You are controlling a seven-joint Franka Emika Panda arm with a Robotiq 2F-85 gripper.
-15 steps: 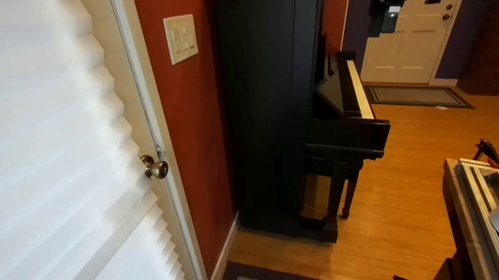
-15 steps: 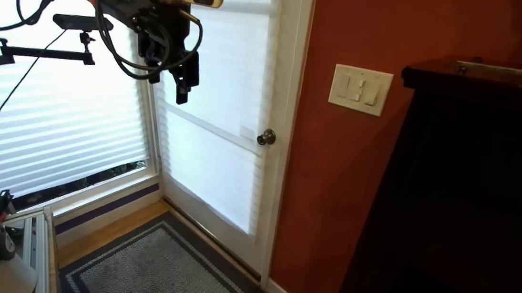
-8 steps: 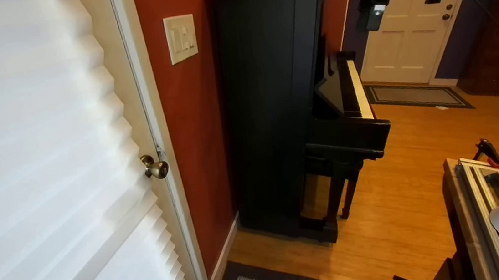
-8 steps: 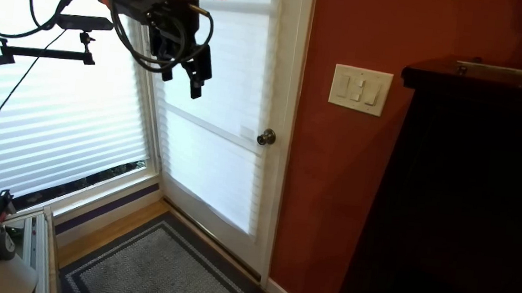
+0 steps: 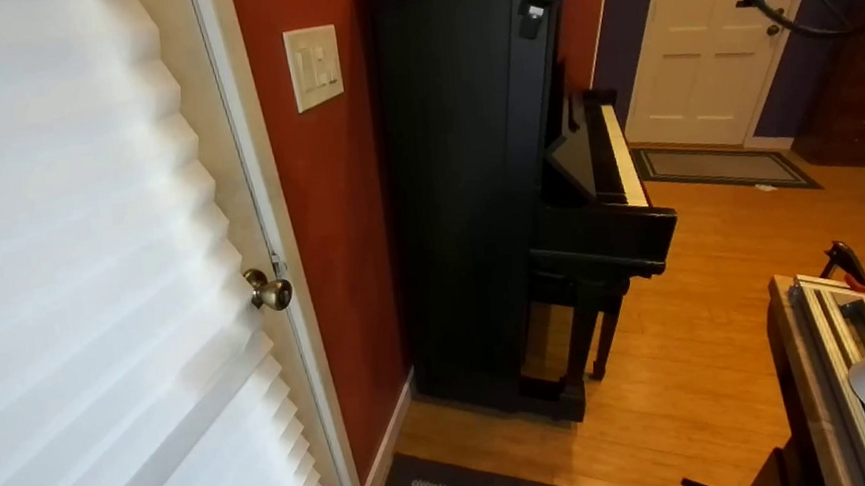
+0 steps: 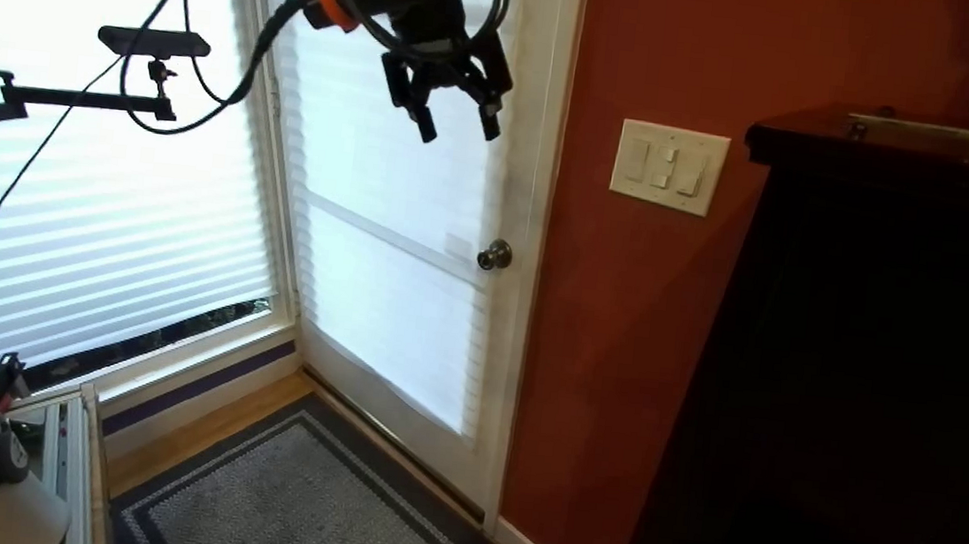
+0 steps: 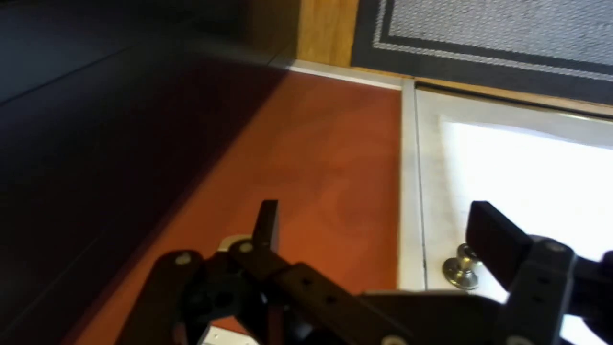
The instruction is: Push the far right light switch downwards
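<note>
Two fingers (image 6: 491, 122) spread apart, upper centre
In an exterior view, the gripper (image 6: 460, 130) hangs in front of the door (image 6: 499, 353), left of the wall plate (image 6: 717, 157); the plate's rightmost switch (image 6: 690, 175) sits right of centre, upper half.

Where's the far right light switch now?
Right of centre in an exterior view, the far right light switch sits on the cream plate, on the red wall between the door and the black piano.
</note>
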